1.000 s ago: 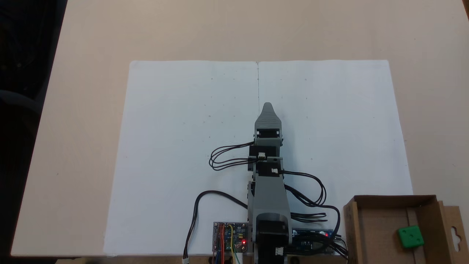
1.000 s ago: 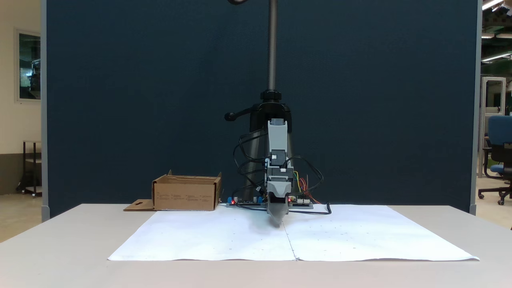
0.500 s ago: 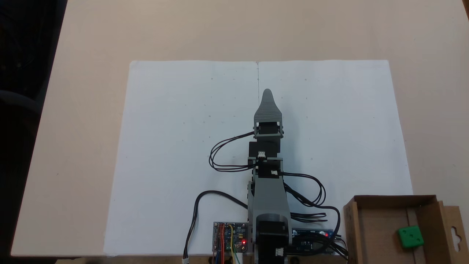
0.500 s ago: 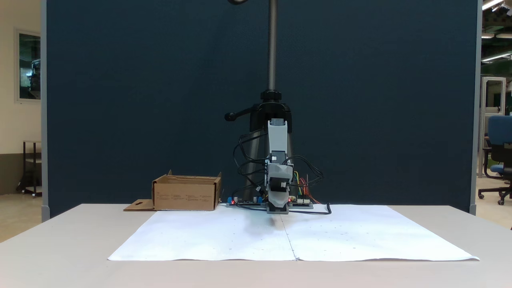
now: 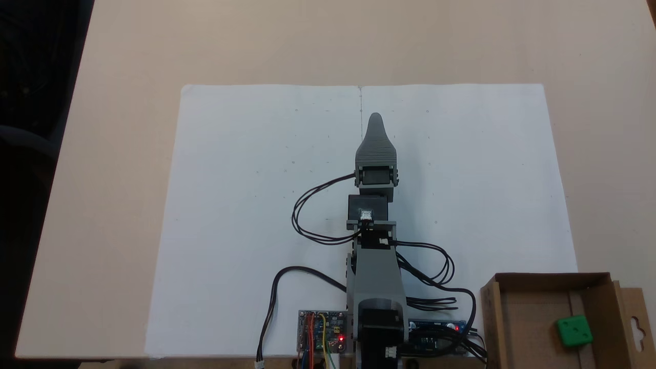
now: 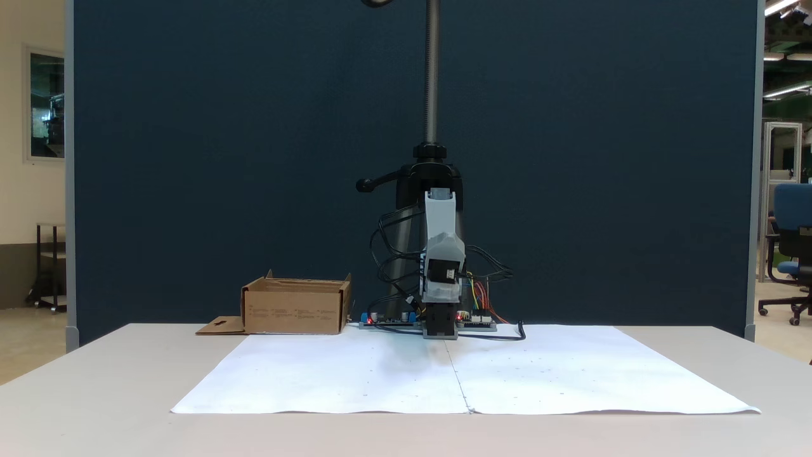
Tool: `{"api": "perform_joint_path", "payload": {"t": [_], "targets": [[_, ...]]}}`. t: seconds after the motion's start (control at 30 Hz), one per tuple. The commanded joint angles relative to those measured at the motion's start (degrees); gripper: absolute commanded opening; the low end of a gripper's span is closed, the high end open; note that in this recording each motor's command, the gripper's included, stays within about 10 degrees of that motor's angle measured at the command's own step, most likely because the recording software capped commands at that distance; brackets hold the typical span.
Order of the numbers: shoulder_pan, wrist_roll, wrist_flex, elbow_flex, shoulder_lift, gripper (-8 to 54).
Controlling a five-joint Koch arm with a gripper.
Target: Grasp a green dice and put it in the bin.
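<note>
The grey plastic arm (image 5: 376, 266) rises from its base at the near edge of the table in the fixed view from above and stretches straight forward along the seam between the two white paper sheets (image 5: 256, 205). Its gripper (image 5: 375, 119) points away from the base, the ribbed grey finger tapering to a single tip over the seam; the two jaws lie one over the other there, so I cannot tell whether they are spread or pressed together. In the fixed view from the front, the gripper (image 6: 442, 254) is lifted well clear of the paper and faces the camera. The small bright green dice (image 5: 574, 330) lies on the floor of the brown corrugated cardboard box (image 5: 517, 312), well apart from the gripper. The box (image 6: 295, 308) stands on the paper's near right corner on the beige table (image 5: 128, 154).
</note>
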Motion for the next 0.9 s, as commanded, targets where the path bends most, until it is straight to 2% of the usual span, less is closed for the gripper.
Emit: {"api": "perform_joint_path", "payload": {"t": [0.0,0.87], "targets": [[0.35,-2.81,-8.00,4.31,5.89,44.6],[0.35,-2.72,-7.73,4.31,5.89,44.6]]}}
